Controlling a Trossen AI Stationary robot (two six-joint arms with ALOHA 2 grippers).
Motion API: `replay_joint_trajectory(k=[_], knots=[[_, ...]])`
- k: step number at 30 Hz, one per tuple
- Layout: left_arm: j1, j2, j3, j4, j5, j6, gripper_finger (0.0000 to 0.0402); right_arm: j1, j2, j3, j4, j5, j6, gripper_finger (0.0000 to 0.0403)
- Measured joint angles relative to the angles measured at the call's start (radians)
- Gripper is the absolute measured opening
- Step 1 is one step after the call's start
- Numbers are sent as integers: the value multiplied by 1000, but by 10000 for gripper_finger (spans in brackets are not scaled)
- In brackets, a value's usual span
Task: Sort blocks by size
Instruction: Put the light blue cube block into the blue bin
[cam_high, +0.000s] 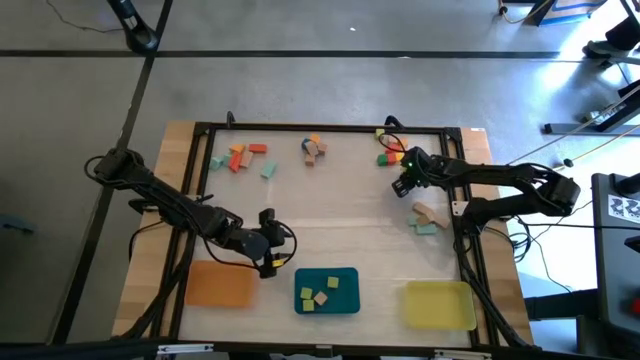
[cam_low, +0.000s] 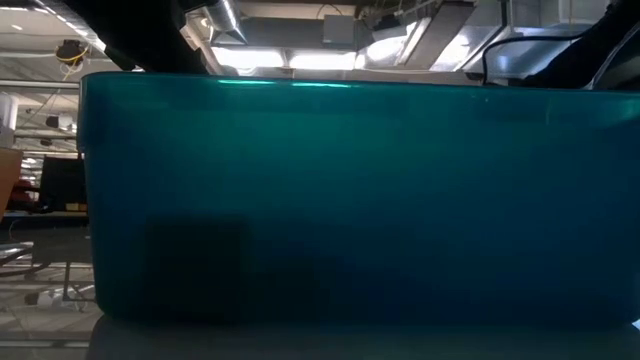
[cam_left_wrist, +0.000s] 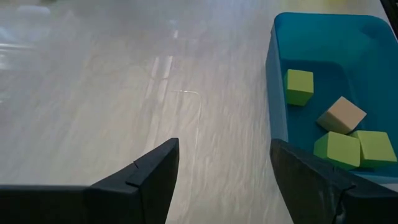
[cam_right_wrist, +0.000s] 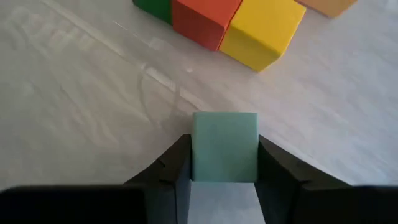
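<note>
On the left side of the table (cam_high: 330, 235), near the front edge, lies the orange tray (cam_high: 218, 285), and the left gripper (cam_high: 268, 245) hangs just beside it, between this tray and the teal tray (cam_high: 327, 291). Its fingers (cam_left_wrist: 149, 180) are spread wide and nothing is between them; under them is only bare table. In the teal tray lie three green blocks (cam_left_wrist: 299, 86) and one tan block (cam_left_wrist: 341, 114). At the back of the table, on the left, there is a group of orange, red and mint blocks (cam_high: 241, 157), and more to the middle a small group (cam_high: 314, 149) of mixed colours. On the right, at the back, the right gripper (cam_high: 404, 184) is closed on a mint block (cam_right_wrist: 224, 147), which sits between its two fingers, close above the table or on it. Just beside it stand a green block (cam_right_wrist: 153, 9), a red block (cam_right_wrist: 204, 20) and a yellow block (cam_right_wrist: 262, 31), touching in a row. Further to the front on the right lie a few tan and mint blocks (cam_high: 427, 220), and the yellow tray (cam_high: 439, 304) is at the front right corner.
</note>
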Motion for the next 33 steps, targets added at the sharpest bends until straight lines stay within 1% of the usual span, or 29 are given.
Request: replay_joint_trajectory(k=[3, 6, 10, 12, 17, 19, 20, 23, 25, 27, 33], knots=[[0, 0, 0, 0, 0, 0, 237, 11, -15, 0, -4, -26, -9, 131], [0, 0, 0, 0, 0, 0, 237, 45, -45, 0, 1, -27, -10, 131], [0, 0, 0, 0, 0, -3, 237, 109, -94, 0, 5, -60, -7, 143], [0, 0, 0, 0, 0, -4, 237, 146, -119, 0, 10, -81, 9, 142], [0, 0, 0, 0, 0, -4, 237, 257, -183, 0, 39, -92, 35, 133], [0, 0, 0, 0, 0, -4, 237, 307, -200, 0, 76, -113, 41, 135], [0, 0, 0, 0, 0, -4, 237, 332, -206, 0, 100, -143, 41, 138], [0, 0, 0, 0, 0, -4, 237, 405, -207, 0, 191, -286, 40, 142], [0, 0, 0, 0, 0, -4, 237, 458, -207, 0, 266, -352, 48, 139], [0, 0, 0, 0, 0, -4, 237, 510, -206, 0, 331, -368, 64, 136], [0, 0, 0, 0, 0, -4, 237, 653, -206, 0, 488, -358, 74, 140]])
